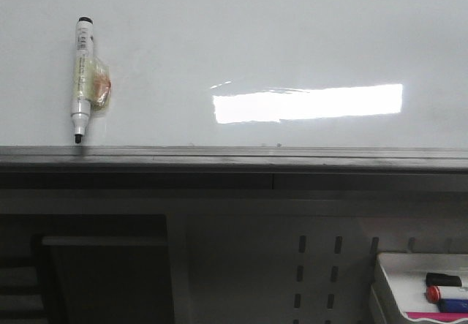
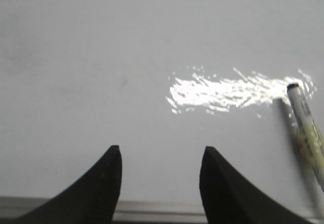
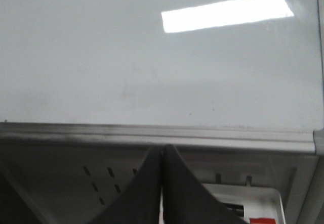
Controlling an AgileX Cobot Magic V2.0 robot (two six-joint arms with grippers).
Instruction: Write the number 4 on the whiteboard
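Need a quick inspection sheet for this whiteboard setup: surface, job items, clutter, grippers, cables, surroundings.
Surface: whiteboard blank, glossy, bright glare patch; no 4 drawn yet.
Job's things: white marker lying on the board at left, uncapped tip toward the grey rail, tape-like wrap at mid-body.
Clutter: nothing seen on the board.
Grippers: left gripper open, empty, over the board beside the marker; right gripper shut, empty, below the rail.
Cables: nothing seen.
Surroundings: white tray of markers at lower right; perforated panel below the rail.
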